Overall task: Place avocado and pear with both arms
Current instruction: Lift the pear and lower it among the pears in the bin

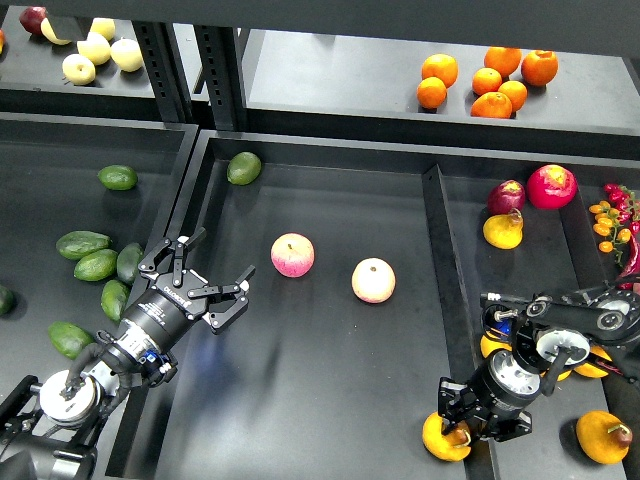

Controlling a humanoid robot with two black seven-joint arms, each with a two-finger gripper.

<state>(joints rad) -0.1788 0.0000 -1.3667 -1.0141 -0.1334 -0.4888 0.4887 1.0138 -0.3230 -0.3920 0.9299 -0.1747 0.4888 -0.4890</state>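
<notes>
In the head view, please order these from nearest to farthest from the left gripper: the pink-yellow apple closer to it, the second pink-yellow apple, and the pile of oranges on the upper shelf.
Measured from the left gripper:
1. The nearer pink-yellow apple, just to its right in the middle tray.
2. The second pink-yellow apple, further right in the same tray.
3. The oranges, far up on the upper right shelf.

Dark compartmented trays (330, 400): two pink-yellow apples (292, 255) at centre, avocados (95, 264) at left, yellow pears (603, 437) lower right; oranges (490, 80) on the upper-right shelf (330, 85).
</notes>
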